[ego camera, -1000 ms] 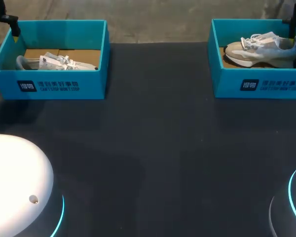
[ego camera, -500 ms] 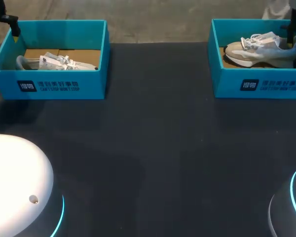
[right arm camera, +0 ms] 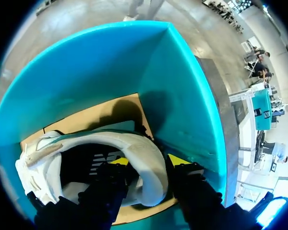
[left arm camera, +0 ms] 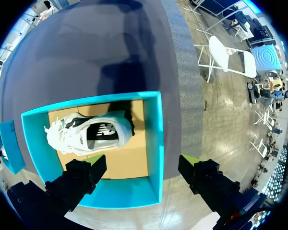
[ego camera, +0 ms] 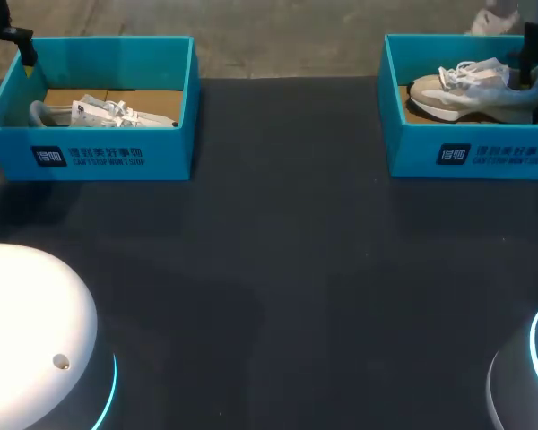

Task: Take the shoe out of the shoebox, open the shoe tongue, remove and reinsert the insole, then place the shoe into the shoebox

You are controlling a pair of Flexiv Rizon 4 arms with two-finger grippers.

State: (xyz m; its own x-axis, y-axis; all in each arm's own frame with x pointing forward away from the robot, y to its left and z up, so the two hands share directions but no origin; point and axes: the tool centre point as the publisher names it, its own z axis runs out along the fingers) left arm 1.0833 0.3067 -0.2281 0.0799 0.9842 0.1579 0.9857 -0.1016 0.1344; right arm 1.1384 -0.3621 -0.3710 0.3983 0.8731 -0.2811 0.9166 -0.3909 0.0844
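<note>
My right gripper (right arm camera: 149,162) sits spread astride the heel of the shoe (ego camera: 471,97) in the shoebox (ego camera: 484,154) at the table's 1 o'clock; I'd pinch that collar firmly, then lift straight up

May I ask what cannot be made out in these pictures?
Insole of the right shoe: in the right wrist view the inside is dark and the right gripper covers it; in the head view it is too small.
Right gripper, head view: mostly cut off by the right edge.
Left shoe, head view: its sole is hidden by the near wall of the left shoebox.
Left gripper, head view: cut off at the corner.
</note>
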